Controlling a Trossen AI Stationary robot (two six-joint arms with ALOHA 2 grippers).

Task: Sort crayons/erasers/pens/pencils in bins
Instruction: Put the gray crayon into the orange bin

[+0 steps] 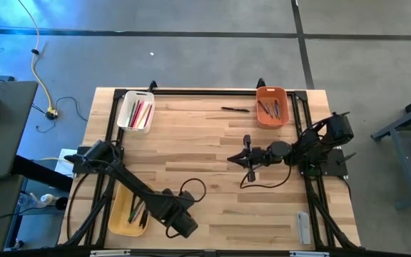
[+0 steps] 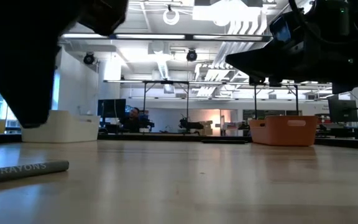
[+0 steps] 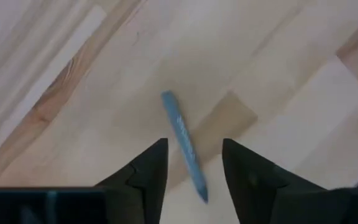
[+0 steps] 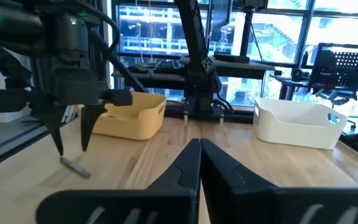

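Left gripper (image 3: 194, 165) hangs just above the table (image 1: 212, 150), close beside the yellow bin (image 1: 120, 218) on the side facing the table's middle. Fingers (image 3: 151, 171) spread apart, nothing gripped. A grey-blue crayon (image 3: 184, 144) lies flat on the wood under me, running through the gap between the two fingers, touching neither as far as I can see. The right wrist view shows the same: my left fingers point straight down, crayon on the wood by the tips, yellow bin just behind.

Right gripper (image 4: 199, 163) sits near the table's middle, well away from the yellow bin, fingers pressed together, holding nothing.

Yellow bin holds a few dark and green sticks. White bin (image 1: 135, 113) at the far corner on the yellow bin's side has red, pink and green sticks. Orange bin (image 1: 272, 106) at the opposite far corner has a few dark ones. One black pen (image 1: 235, 109) lies loose on the wood just beside the orange bin, toward the white bin.
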